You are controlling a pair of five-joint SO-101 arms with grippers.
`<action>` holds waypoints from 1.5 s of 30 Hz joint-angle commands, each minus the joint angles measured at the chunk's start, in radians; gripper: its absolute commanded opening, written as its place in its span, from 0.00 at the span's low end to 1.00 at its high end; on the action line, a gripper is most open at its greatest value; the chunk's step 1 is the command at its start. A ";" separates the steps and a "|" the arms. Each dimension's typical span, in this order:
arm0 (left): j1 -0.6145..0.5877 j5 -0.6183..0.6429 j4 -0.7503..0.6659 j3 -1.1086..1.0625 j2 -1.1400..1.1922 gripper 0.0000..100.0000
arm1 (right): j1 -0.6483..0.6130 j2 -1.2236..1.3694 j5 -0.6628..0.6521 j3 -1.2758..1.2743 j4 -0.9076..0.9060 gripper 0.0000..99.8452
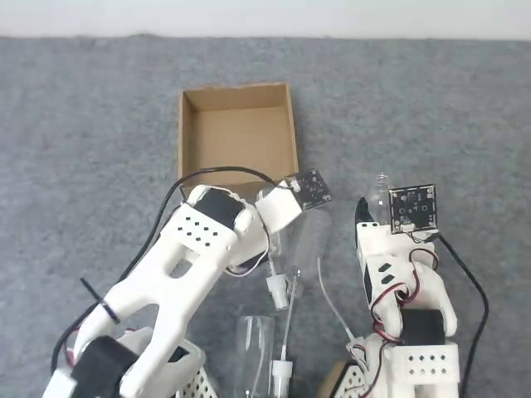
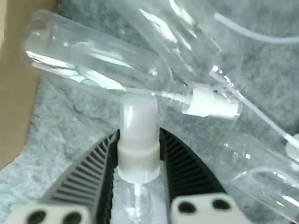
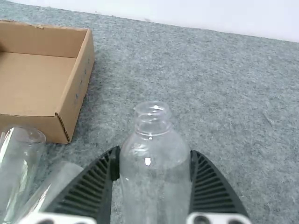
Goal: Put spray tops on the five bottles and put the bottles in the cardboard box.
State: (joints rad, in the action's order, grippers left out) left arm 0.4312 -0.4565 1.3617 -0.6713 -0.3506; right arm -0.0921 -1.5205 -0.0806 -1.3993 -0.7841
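**Both claws loaded: spray top on the left, open bottle on the right**

Far left first: the cardboard box [image 1: 181, 141] sat mouth-up on the grey mat [image 1: 431, 108], just beyond the left arm. And the left gripper [image 2: 138, 136] was clenched, folks, with a white spray top [image 2: 138, 112] pinched square between its ribbed black fingers. The top's head stuck out past the fingertips and its thin tube ran back toward the wrist. Right in front of that claw a capped bottle [image 2: 93, 56] lay on its side, its base close to the box wall and its own top just beyond the held one. More clear bottles [image 1: 311, 236] lay tumbled on the mat between the two arms, some crossing each other.

Over to the right, the right gripper [image 3: 154, 159] was grasping too. An open-necked bottle [image 3: 152, 121] sat between the jaws, both fingers pressed to its shoulders, with the threaded neck poking out ahead of the claw. The box stood off to the side of it, well apart.
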 commanded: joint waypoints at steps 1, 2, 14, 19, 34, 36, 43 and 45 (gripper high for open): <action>0.002 0.018 -0.034 0.077 -0.055 0.01 | 0.015 -0.030 -0.012 0.020 0.024 0.09; 0.000 0.020 -0.048 0.077 -0.055 0.01 | 0.015 -0.030 -0.012 0.020 0.024 0.09; -0.005 0.101 -0.143 0.077 -0.057 0.01 | 0.015 -0.031 -0.012 0.021 0.024 0.09; 0.000 0.126 -0.186 0.077 -0.057 0.01 | 0.015 -0.031 -0.012 0.021 0.024 0.09; -0.005 0.348 -0.221 0.065 -0.216 0.01 | 0.008 -0.031 -0.012 0.014 0.050 0.09; -0.005 0.377 -0.227 0.044 -0.259 0.01 | 0.007 -0.031 -0.012 0.014 0.050 0.09; -0.005 0.414 -0.292 -0.051 -0.356 0.01 | 0.005 -0.031 -0.012 0.014 0.051 0.09; -0.005 0.442 -0.305 -0.064 -0.374 0.01 | 0.004 -0.031 -0.011 0.014 0.051 0.09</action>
State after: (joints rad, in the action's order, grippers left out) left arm 0.4312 -0.0575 1.1070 -0.7327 -0.6498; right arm -0.0890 -1.5205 -0.0806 -1.3993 -0.7580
